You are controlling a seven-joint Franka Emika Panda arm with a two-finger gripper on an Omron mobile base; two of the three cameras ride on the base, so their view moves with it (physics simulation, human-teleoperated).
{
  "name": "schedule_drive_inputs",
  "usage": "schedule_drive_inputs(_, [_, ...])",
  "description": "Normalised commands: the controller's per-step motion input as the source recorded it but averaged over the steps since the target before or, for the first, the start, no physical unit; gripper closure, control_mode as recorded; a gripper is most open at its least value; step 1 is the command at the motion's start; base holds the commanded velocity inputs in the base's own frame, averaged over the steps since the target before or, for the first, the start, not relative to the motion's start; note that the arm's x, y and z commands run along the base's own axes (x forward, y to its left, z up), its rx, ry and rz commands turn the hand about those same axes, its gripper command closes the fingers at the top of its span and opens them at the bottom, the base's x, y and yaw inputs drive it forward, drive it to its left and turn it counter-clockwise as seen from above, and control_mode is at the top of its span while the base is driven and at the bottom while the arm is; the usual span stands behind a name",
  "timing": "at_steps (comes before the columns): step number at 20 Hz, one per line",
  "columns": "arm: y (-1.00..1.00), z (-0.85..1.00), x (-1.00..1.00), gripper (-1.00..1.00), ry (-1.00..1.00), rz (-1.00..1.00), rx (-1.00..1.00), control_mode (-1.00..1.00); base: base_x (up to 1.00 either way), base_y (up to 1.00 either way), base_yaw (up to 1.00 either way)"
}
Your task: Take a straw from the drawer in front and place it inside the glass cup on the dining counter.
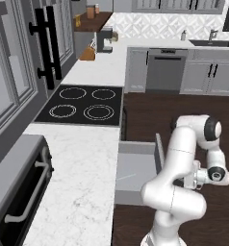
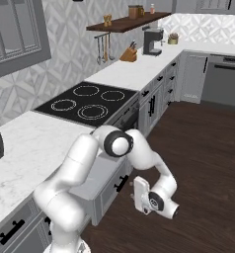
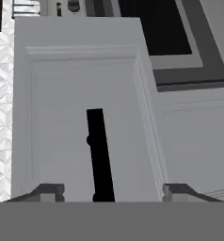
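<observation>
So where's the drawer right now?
The drawer is pulled open below the marble worktop, just this side of the cooktop. In the hand view its front panel with the black handle faces the hand.

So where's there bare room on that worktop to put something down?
The marble worktop lies bare between the black cooktop and the toaster oven. Another bare stretch runs beyond the cooktop to the coffee machine and knife block, where it's crowded.
</observation>
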Motion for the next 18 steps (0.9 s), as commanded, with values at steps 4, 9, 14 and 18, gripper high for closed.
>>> schedule_drive_inputs(4, [-1.0,0.08,-0.54,-1.0,0.05,-0.06,0.0,-1.0,0.0,0.0,0.0])
schedule_drive_inputs(9, [-0.27,0.93,-0.73,-1.0,-0.02,-0.02,-0.01,-1.0,0.0,0.0,0.0])
schedule_drive_inputs(14, [0.35,1.0,-0.17,-1.0,0.0,0.0,-0.16,-1.0,0.0,0.0,0.0])
schedule_drive_inputs(18, [0.7,1.0,0.0,-1.0,0.05,0.0,-0.33,-1.0,0.0,0.0,0.0])
